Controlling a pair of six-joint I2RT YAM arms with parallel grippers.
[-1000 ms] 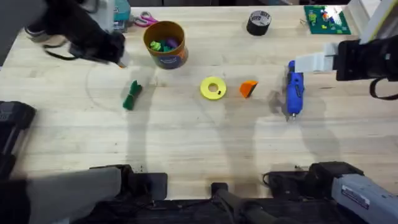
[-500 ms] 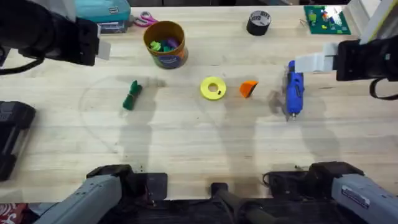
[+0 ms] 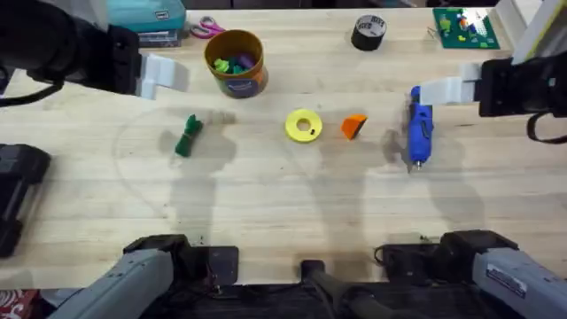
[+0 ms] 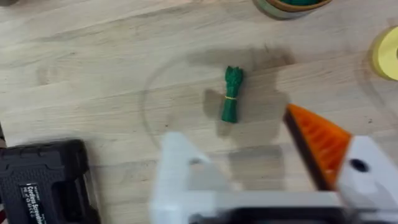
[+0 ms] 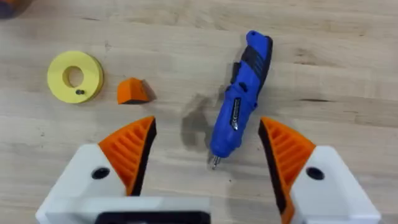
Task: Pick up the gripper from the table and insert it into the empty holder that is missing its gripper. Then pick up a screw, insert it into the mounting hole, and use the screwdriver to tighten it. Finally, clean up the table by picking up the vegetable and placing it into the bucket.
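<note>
Orange tip (image 3: pixel 354 125) lies loose on the tabletop (image 3: pixel 283 204), between the yellow ring (image 3: pixel 304 125) and the blue screwdriver (image 3: pixel 419 133), well apart from both hands. Left hand (image 4: pixel 249 158), released and holding nothing, hovers near the green vegetable (image 4: pixel 231 101); one finger mount (image 4: pixel 177 174) is bare. Right hand (image 5: pixel 205 152), likewise spread and unladen, straddles the screwdriver's tip end from above.
</note>
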